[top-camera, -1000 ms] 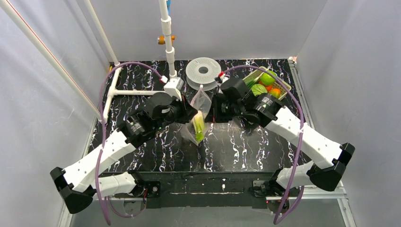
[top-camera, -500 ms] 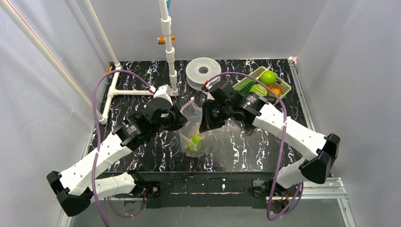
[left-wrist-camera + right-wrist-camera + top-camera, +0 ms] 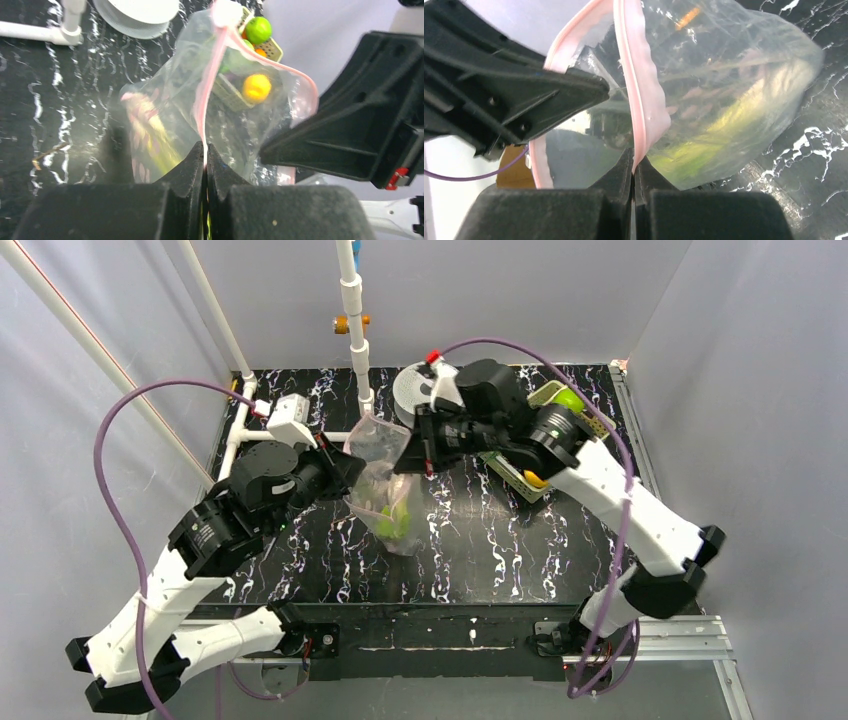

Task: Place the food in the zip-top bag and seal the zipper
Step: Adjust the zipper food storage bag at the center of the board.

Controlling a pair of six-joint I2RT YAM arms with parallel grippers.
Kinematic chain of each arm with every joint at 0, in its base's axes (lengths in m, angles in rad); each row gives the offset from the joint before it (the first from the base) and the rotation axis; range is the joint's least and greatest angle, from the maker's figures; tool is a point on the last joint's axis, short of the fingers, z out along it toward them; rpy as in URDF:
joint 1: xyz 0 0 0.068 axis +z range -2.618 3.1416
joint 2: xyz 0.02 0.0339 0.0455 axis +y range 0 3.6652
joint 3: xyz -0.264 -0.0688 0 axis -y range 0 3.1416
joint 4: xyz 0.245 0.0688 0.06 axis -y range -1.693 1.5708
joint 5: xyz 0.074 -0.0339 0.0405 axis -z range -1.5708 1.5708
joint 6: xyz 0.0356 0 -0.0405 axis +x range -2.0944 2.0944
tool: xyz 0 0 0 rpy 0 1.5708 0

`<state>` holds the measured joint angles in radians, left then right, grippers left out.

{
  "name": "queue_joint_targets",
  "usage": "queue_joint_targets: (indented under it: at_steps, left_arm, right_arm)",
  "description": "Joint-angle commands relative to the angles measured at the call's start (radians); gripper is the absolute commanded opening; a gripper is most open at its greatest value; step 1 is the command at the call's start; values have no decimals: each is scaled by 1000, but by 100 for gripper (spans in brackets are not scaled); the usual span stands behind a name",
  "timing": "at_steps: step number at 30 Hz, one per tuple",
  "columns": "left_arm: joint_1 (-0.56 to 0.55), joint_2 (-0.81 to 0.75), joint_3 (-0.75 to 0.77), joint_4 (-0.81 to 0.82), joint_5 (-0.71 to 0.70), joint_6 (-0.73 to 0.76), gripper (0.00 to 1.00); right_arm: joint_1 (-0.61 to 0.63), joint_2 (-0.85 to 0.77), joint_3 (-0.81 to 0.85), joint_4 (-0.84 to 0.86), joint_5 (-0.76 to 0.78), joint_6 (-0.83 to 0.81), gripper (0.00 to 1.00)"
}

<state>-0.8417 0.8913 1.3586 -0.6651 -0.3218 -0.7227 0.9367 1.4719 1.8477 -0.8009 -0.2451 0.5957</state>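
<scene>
The clear zip-top bag (image 3: pixel 383 475) hangs between my two grippers above the middle of the table. Yellow-green food (image 3: pixel 392 518) lies in its lower part, and shows as a blurred green mass in the right wrist view (image 3: pixel 734 120) and as a pale stalk in the left wrist view (image 3: pixel 150 130). My left gripper (image 3: pixel 343 466) is shut on the pink zipper (image 3: pixel 210 75) at one end of the mouth. My right gripper (image 3: pixel 412 448) is shut on the zipper (image 3: pixel 639 85) at the other end. Between them the mouth gapes open.
The yellow-green lattice basket (image 3: pixel 518 473) with a green apple (image 3: pixel 567 398) and a yellow-orange ball (image 3: pixel 256 87) lies at the back right, partly under my right arm. A white spool (image 3: pixel 408 390) sits at the back. A white pipe frame (image 3: pixel 240 435) stands at the back left.
Both grippers have risen and moved back and left with the bag. The bag now hangs taller, and the food still lies at its bottom.
</scene>
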Motion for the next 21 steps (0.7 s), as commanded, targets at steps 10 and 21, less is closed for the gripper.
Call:
queue_joint_targets:
  at_steps: [10,21]
  left_arm:
    - [-1,127,-247,265,-37,374,0]
    - [15,312,-240,429,40,526,0]
  right_arm:
    - [-30,141,-163,46,66,-108,16]
    - [-264,-345,-492,18,328,-2,57]
